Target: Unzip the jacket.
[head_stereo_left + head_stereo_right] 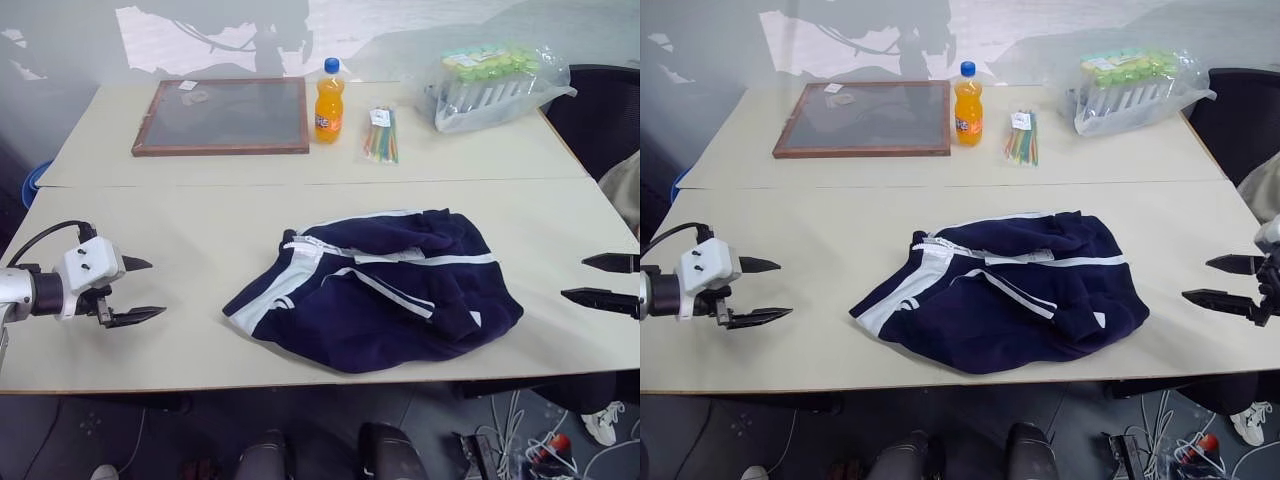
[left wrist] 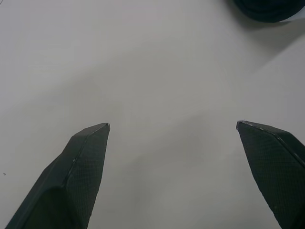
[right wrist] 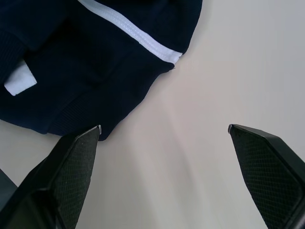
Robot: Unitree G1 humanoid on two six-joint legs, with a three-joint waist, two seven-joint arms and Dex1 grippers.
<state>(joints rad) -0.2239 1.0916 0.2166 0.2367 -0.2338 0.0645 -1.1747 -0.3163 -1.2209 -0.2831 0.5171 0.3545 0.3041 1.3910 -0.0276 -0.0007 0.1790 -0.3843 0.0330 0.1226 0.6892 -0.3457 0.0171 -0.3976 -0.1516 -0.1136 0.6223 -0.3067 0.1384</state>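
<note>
On the near half of the table (image 1: 150, 215), the jacket (image 1: 375, 290) lay crumpled in a heap at centre, soft navy fabric with white stripes and a white panel at its left end, close to the front edge. Left gripper (image 1: 142, 290) hovered off to the jacket's left, fingers pointing inward toward it, jaws released and wide, nothing between them; bare tabletop under it in the wrist view. Right gripper (image 1: 1218, 281) sat mirrored on the right side, also pointing inward, jaws spread, empty. Its wrist view showed the jacket's hem just past one fingertip, not touching. Both grippers well apart from the fabric, with flat matte surface free on either flank.

Far half of the table: a wood-framed dark board (image 1: 222, 115), an orange bottle (image 1: 329, 101) with a blue cap, upright, a bundle of coloured sticks (image 1: 381, 134) and a clear plastic bag (image 1: 490, 83) of tubes. Black chair (image 1: 600, 110) at the right edge.
</note>
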